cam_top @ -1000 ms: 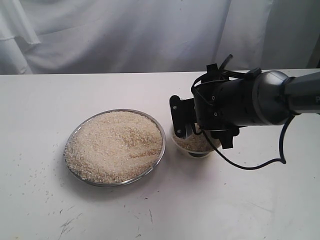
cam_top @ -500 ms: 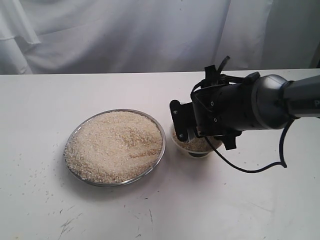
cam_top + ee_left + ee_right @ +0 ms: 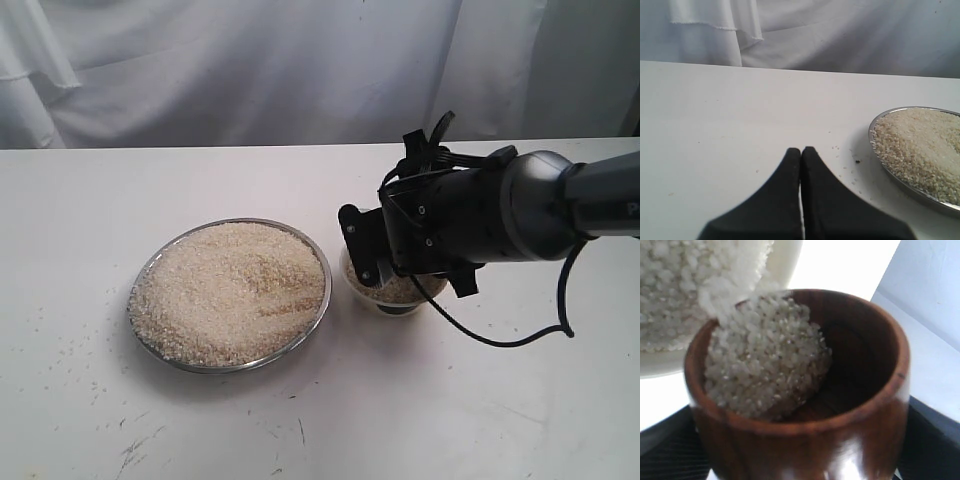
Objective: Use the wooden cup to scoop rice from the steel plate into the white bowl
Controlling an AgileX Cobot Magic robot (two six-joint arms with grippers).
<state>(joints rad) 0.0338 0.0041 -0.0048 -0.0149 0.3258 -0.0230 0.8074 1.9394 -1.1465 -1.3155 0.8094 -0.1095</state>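
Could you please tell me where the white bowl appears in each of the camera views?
Exterior view: white bowl right of the steel plate, partly hidden by the right end effector.
Left wrist view: not in it.
Right wrist view: white bowl behind the wooden cup, rice running into it.
Shared landmark: steel plate, in exterior and left wrist views.

Rice (image 3: 765, 355) from wooden cup (image 3: 860, 405) into white bowl (image 3: 787, 257)

- A white counter (image 3: 300, 420) is stretching across the whole scene, its matte top catching soft, even light.
- A white draped cloth (image 3: 250, 70) is hanging behind the counter's far edge, falling in loose folds.
- Faint dark scuff marks (image 3: 135, 450) are showing at the exterior view's lower left.
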